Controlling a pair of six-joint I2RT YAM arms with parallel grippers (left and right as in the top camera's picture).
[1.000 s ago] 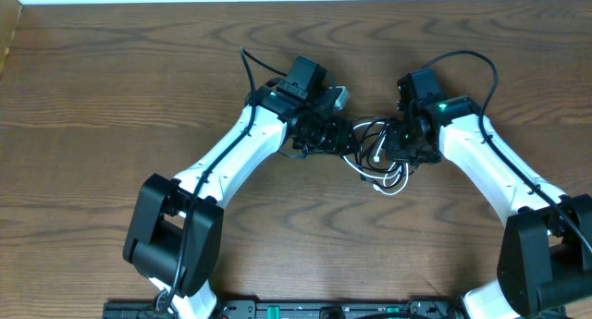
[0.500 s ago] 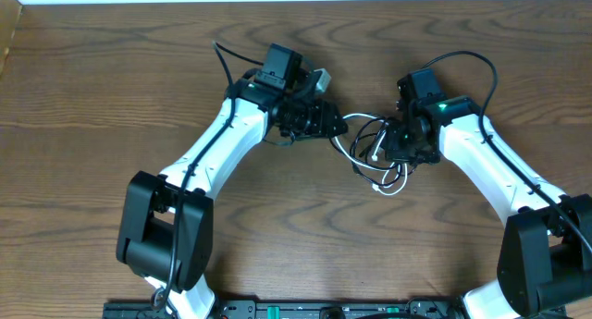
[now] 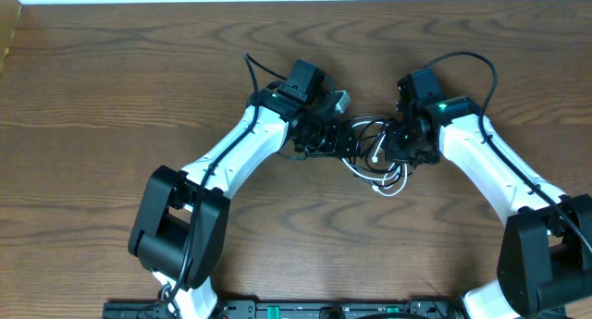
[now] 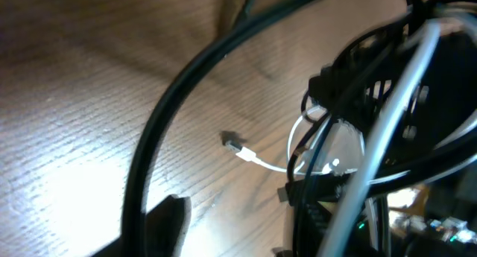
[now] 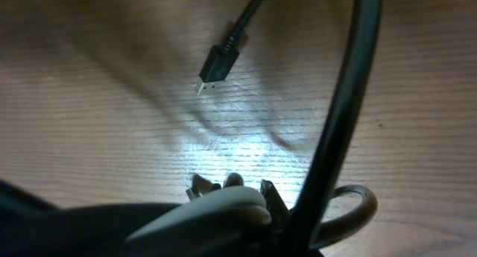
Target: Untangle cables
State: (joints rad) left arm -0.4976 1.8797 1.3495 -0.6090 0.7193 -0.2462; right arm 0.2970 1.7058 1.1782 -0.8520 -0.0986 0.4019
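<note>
Table: dark wood-grain table (image 3: 111, 79) carrying both arms and the tangle near its middle.
Left arm: white and black left arm (image 3: 240, 148), reaching from the lower left up to the tangle's left side.
Right arm: right arm (image 3: 490, 166), coming from the lower right to the tangle's right side.
Cables: black cable (image 3: 365, 129) and white cable (image 3: 393, 182), looped through each other in one small knot between the two grippers.
Left gripper: left gripper (image 3: 340, 139) is pushed into the left edge of the knot. Its wrist view is filled by a blurred black strand (image 4: 171, 100) arcing close across the lens. Its jaws stand about half open, and whether they pinch anything cannot be told.
Right gripper: right gripper (image 3: 393, 143) has its jaws closed, tips against the knot's right side. A black strand (image 5: 339, 115) rises just in front of it, and a grip on it cannot be confirmed.
White loops: these spill out below the right gripper onto the wood.
Black plug: flat black plug (image 5: 216, 65), lying free on the table, apart from the right fingers.
White plug: small white plug (image 4: 232, 143) on a thin white lead, resting on the wood ahead of the left gripper, untouched.
</note>
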